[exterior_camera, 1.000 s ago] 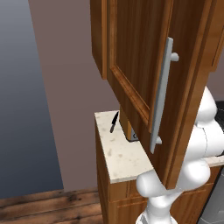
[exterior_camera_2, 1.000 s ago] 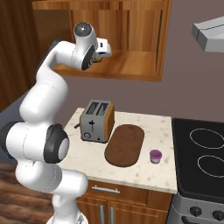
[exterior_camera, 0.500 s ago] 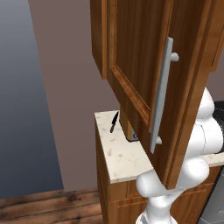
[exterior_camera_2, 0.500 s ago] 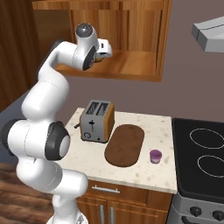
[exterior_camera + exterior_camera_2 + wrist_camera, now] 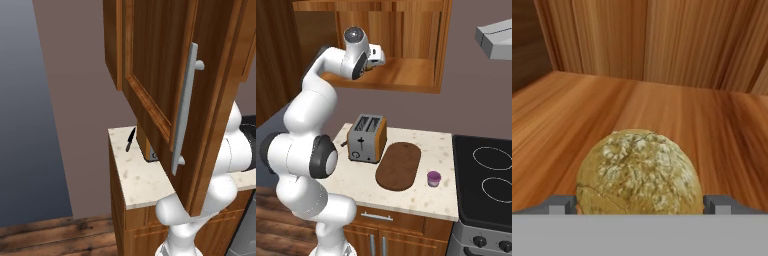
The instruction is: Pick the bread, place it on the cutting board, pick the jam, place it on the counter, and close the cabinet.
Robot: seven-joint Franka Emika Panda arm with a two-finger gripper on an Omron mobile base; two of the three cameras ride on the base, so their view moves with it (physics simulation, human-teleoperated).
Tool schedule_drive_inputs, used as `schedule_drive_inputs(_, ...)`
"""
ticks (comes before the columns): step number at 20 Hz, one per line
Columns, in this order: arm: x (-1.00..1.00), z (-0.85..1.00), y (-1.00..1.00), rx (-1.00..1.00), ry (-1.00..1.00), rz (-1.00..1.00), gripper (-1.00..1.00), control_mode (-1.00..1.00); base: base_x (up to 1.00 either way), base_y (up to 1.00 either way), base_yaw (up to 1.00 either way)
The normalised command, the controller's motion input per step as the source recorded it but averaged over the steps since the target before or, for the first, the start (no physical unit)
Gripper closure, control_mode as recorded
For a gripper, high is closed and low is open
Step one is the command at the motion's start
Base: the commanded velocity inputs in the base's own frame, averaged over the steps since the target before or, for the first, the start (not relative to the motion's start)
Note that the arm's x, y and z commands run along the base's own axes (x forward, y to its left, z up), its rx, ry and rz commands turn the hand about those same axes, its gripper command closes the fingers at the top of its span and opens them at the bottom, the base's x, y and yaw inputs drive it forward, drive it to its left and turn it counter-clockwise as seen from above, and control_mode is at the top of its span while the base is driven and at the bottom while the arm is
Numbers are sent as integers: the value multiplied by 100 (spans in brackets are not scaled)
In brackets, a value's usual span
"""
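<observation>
I had the arm reaching up into the open medium-brown wooden wall cabinet (image 5: 406,75), its recessed-panel door (image 5: 165,75) swung wide with the long silver bar handle (image 5: 184,107) facing my left base camera. Through the hand camera, the small round golden-tan lumpy bun (image 5: 640,172) sat on the cabinet's wooden shelf, set back from the rear wall. The hand (image 5: 640,204) was spread wide, one dark fingertip (image 5: 562,204) on either side of the bun and right beside it; I could not tell whether they touched it.

Down on the cream-beige speckled stone counter (image 5: 421,192), the dark brown oval wooden cutting board (image 5: 399,165) lay bare near the middle. The tiny squat purple jam jar (image 5: 433,178) stood just beside the board's right edge, towards the black stovetop (image 5: 486,180). A silver and brown toaster (image 5: 367,138) stood by the counter's left edge. A black knife (image 5: 130,139) lay near the back left corner.
</observation>
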Motion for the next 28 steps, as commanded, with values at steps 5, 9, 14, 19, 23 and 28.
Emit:
schedule_drive_inputs(5, 0, -19, 0, 0, 0, 1, 100, -100, 0, 0, 0)
schedule_drive_inputs(9, 0, -6, 0, 0, 0, 2, 100, -100, 0, 0, 0)
schedule_drive_inputs(14, -7, 0, 0, 0, 0, 1, 100, -100, 0, 0, 0)
schedule_drive_inputs(19, -29, 0, -5, 0, 0, 0, 100, -100, 0, 0, 0)
schedule_drive_inputs(23, -46, 0, -12, 0, 0, 0, 100, -100, 0, 0, 0)
schedule_drive_inputs(28, -58, 0, -20, 0, 0, 0, 100, -100, 0, 0, 0)
